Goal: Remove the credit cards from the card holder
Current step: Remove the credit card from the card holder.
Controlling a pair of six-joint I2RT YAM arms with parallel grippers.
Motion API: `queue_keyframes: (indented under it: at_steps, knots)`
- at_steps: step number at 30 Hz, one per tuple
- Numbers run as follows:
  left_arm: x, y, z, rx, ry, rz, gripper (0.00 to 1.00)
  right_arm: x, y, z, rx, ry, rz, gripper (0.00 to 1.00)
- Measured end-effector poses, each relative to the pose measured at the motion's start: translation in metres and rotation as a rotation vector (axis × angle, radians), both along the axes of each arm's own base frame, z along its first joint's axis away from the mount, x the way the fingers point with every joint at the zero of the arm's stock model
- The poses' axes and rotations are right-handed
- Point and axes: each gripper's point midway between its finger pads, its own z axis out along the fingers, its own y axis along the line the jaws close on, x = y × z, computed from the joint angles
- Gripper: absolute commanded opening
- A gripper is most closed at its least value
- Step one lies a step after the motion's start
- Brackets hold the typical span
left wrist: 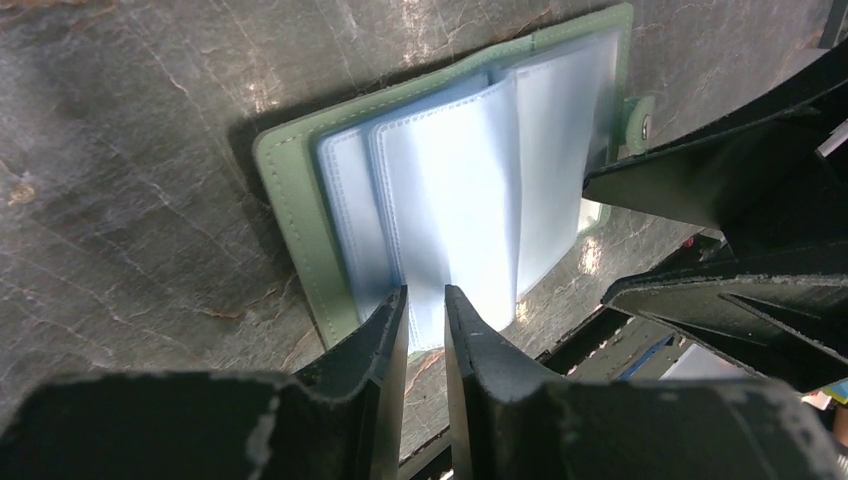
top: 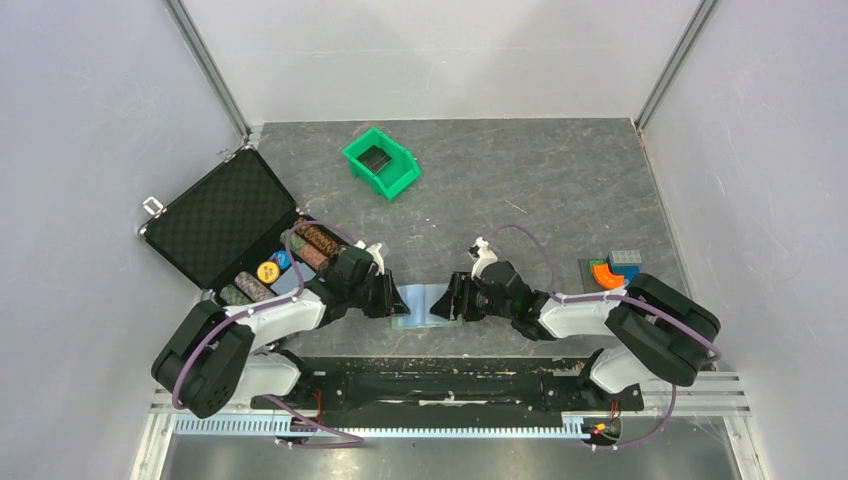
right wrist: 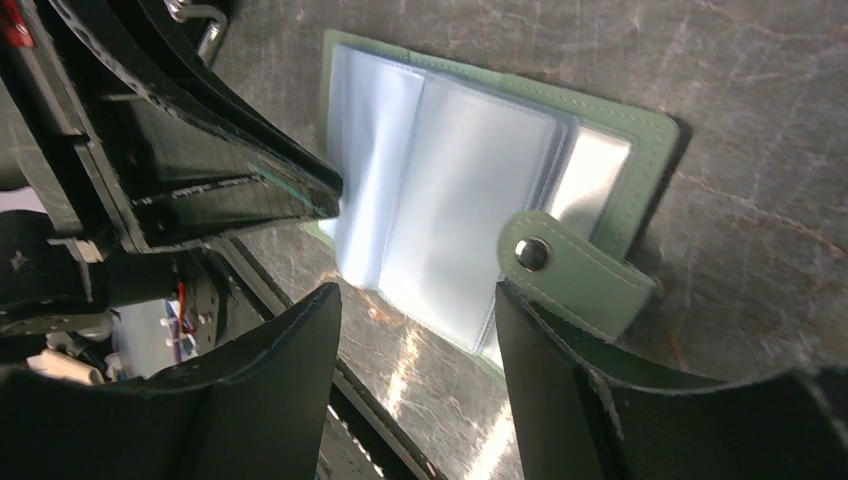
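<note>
The card holder (top: pixel 420 303) lies spread open on the table between my two grippers, its pale green cover (left wrist: pixel 290 200) down and its clear light blue sleeves (right wrist: pixel 450 190) fanned up. No dark card shows in the sleeves. My left gripper (top: pixel 390 300) is at the holder's left edge; in its wrist view (left wrist: pixel 425 292) the jaws stand a narrow gap apart, with a sleeve's near edge between the tips. My right gripper (top: pixel 452 300) is open and empty (right wrist: pixel 418 288), and the closing tab (right wrist: pixel 575 270) lies against its right finger. A dark flat stack (top: pixel 375 157) lies in the green bin.
A green bin (top: pixel 395 178) stands at the back centre. An open black foam-lined case (top: pixel 225 215) with poker chips (top: pixel 315 240) is at the left. Coloured blocks (top: pixel 615 268) sit at the right. The arms' mounting rail (top: pixel 430 380) runs along the near edge.
</note>
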Motion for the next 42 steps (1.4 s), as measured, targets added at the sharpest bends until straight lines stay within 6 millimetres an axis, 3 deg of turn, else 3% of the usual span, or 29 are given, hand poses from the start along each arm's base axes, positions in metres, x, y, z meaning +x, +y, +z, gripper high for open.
queue_keyframes:
  at_steps: [9,16,21,28,32,35,42]
  knots:
    - [0.001,-0.003,0.000,-0.015,0.000,0.000,0.26,0.003,0.023,0.007,0.070,0.023,0.012,0.59]
    - [0.001,-0.005,0.000,-0.020,-0.002,-0.002,0.27,0.002,0.033,0.021,0.131,0.003,0.032,0.50]
    - [-0.001,-0.001,0.003,-0.005,-0.007,0.008,0.34,0.001,0.039,0.030,0.165,-0.018,0.059,0.48]
    - [0.008,0.015,0.035,0.013,-0.114,0.088,0.39,-0.003,0.044,0.037,0.187,-0.025,0.091,0.46]
    - [0.013,0.021,0.048,0.029,-0.156,0.125,0.42,0.000,0.048,0.042,0.189,-0.043,0.105,0.53]
    - [0.012,0.024,0.047,0.041,-0.152,0.132,0.45,0.007,0.047,0.041,0.145,-0.068,0.092,0.59]
    - [0.007,0.025,0.041,0.055,-0.124,0.124,0.45,0.020,0.024,0.033,-0.002,-0.112,0.010,0.59]
